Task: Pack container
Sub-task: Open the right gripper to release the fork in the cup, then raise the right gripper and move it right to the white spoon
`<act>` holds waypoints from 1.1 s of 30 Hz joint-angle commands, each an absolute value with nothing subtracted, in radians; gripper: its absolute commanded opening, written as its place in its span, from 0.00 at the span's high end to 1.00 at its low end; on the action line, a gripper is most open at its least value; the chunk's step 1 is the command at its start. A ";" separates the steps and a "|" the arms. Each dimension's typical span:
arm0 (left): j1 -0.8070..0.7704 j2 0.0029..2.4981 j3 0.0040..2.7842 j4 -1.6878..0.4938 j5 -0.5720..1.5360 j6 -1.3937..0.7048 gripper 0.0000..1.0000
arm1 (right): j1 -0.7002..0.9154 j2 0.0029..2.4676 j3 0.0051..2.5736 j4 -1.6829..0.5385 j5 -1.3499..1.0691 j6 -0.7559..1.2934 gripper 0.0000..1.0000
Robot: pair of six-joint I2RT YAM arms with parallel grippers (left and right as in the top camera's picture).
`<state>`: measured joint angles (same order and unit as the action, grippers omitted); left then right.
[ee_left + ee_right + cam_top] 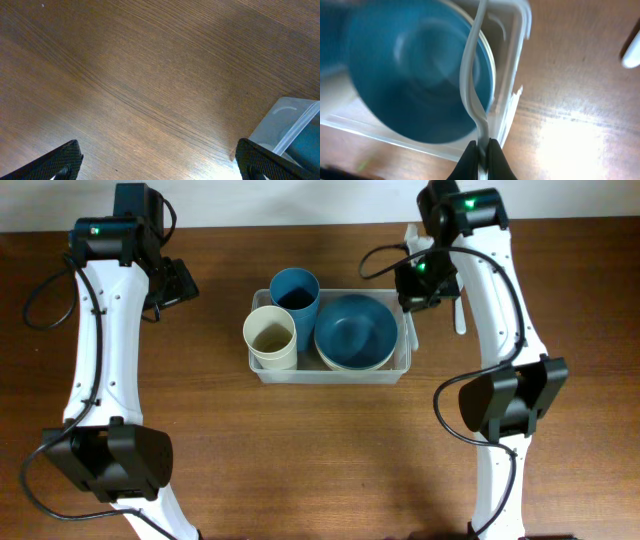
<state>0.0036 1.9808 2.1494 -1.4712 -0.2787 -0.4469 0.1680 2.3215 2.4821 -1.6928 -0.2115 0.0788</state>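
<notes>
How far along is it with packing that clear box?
Done: a blue cup, a cream cup and a blue bowl sit in the container. In hand: the right gripper is shut on a white utensil, above the bowl. Left: setting it in, and probably the second white utensil lying on the table beside the container. The left gripper is open and empty.

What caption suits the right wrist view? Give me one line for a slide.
Right gripper, shut on a white utensil, holds it over the blue bowl in the clear container.
</notes>
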 commanded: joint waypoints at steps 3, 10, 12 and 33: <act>0.009 1.989 2.146 -1.470 -0.293 -0.458 0.00 | 0.167 2.312 2.428 -1.699 -0.197 0.111 0.96; 0.009 1.989 2.146 -1.469 -0.292 -0.458 0.00 | 0.176 2.312 2.427 -1.696 -0.196 0.141 0.96; 0.009 1.989 2.146 -1.470 -0.292 -0.458 0.00 | 0.176 2.312 2.427 -1.692 -0.144 0.182 0.96; 0.009 1.989 2.146 -1.469 -0.293 -0.458 0.00 | 0.179 2.313 2.301 -1.574 -0.139 0.219 0.96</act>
<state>0.0036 1.9808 2.1494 -1.4715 -0.2787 -0.4469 0.1696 2.3230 2.3287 -1.5867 -0.1394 0.2096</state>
